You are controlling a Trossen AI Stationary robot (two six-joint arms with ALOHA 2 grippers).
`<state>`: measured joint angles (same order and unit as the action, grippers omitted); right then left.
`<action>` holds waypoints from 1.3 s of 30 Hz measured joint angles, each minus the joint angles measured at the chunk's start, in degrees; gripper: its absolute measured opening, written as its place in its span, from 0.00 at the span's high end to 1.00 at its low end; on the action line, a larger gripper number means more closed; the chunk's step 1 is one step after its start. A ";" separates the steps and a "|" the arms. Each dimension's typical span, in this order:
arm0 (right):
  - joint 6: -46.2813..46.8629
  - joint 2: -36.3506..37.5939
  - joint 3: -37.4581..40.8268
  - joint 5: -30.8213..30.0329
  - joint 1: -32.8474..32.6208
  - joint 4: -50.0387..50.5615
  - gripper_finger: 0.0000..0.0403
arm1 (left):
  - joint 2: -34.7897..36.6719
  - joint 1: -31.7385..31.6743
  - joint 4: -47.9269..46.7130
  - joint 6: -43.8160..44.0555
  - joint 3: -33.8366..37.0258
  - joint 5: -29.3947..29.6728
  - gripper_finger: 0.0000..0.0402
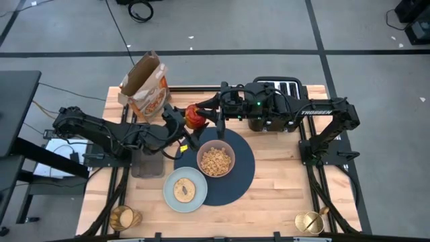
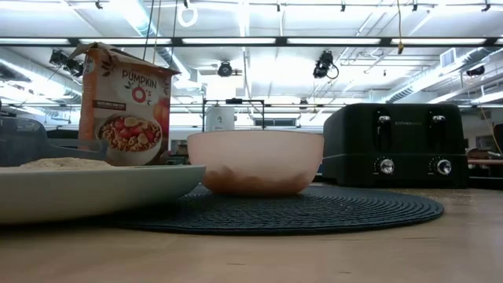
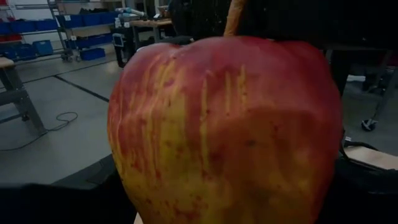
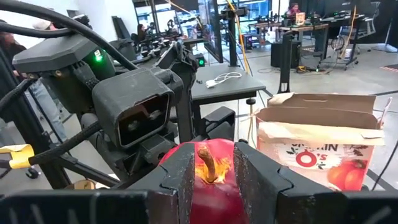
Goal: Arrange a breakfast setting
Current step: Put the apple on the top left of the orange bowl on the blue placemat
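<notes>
A red apple streaked with yellow hangs above the table's far middle, between my two grippers. My left gripper comes at it from the left and is closed around it; the apple fills the left wrist view. My right gripper comes from the right, its fingers flanking the stem. On the navy placemat stands the pink bowl with cereal. The bagel lies on the pale plate, which overlaps the mat's near left edge. My left gripper holds the apple by its two sides, between its widely spread fingers, coming level from the table's left. The apple stands upright, stem up, lifted clear of the table. My right gripper has the apple's top between its two fingers, one on each side of the stem. It comes level from the table's right.
An open cereal box stands at the far left, a black toaster at the far right under my right arm. An amber glass sits at the near left corner, a gold object at the near right corner.
</notes>
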<state>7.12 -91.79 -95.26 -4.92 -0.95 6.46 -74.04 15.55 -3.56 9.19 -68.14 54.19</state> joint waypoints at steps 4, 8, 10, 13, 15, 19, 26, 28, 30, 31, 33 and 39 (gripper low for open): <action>0.24 0.07 -0.02 0.21 0.02 0.30 0.74 | 0.00 -0.39 0.27 -0.45 0.00 -0.71 0.17; 0.25 0.07 -0.04 0.48 0.00 0.39 0.82 | 0.00 -0.63 0.29 -1.12 0.00 -0.97 0.17; 0.24 0.07 -0.04 0.61 0.00 0.47 0.87 | 0.00 -0.83 0.32 -1.08 0.00 -1.25 0.16; 0.29 0.09 -0.09 1.15 0.16 1.08 0.96 | 0.00 -0.83 0.27 -1.44 0.00 -1.31 0.15; 0.57 0.09 -0.09 1.15 0.34 1.21 0.97 | 0.00 -0.83 0.27 -1.64 0.00 -1.46 0.15; 2.34 0.17 -0.12 1.89 1.26 2.76 0.97 | 0.00 -1.06 0.07 -1.53 0.05 -1.52 0.14; 2.35 0.20 -0.15 2.18 1.93 2.97 0.97 | 0.28 -2.60 -0.13 -0.83 0.09 -3.75 0.13; 2.34 0.17 -0.15 2.16 2.13 2.96 0.97 | 0.29 -2.68 -0.55 -0.83 0.09 -4.12 0.13; 2.03 0.17 -0.11 2.18 2.32 2.95 0.97 | 0.43 -2.90 -1.47 -0.66 0.09 -5.33 0.12; 1.89 0.15 -0.09 2.24 2.56 3.09 0.97 | 0.77 -3.24 -3.03 -0.09 -0.03 -6.56 0.12; 1.89 -0.02 -0.04 2.40 3.08 3.15 0.97 | 1.46 -4.11 -8.72 4.59 -1.44 -9.59 0.12; -0.84 -0.20 0.11 1.96 4.40 2.88 0.97 | 2.77 -7.66 -23.78 11.22 -6.52 -17.67 0.12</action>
<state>6.28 -91.98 -95.15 -2.96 3.45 9.34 -71.27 7.89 -27.34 20.42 -74.66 36.52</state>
